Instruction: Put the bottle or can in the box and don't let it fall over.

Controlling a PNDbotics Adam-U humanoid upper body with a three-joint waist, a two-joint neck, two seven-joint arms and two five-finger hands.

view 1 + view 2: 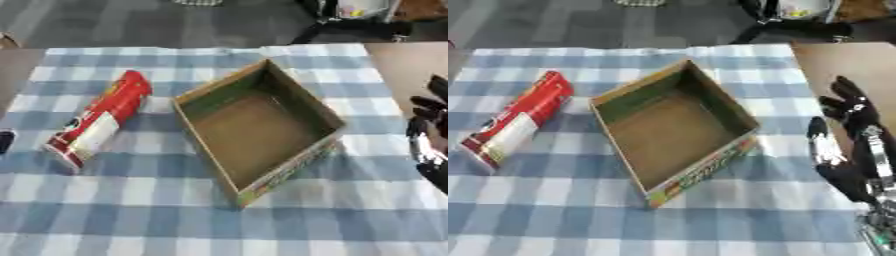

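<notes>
One cardboard box (258, 127) is sitting open on the checked tablecloth (131, 200), and nothing is lying inside it. The right eye view is showing the right hand (852, 145) more fully, its fingers spread apart and holding nothing. The left eye view is showing something dark at its left edge; I cannot tell what. The red can (98, 118) is lying on its side left of the box, well apart from the right hand.

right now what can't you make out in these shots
- Left hand: only a dark sliver at the left eye view's left edge, cut off; absent from the right eye view.
- Can: lying on its side, label print blurred, unreadable.
- Box: print on its outer wall blurred.
- Right hand: lower part cut off by the right edge.
</notes>
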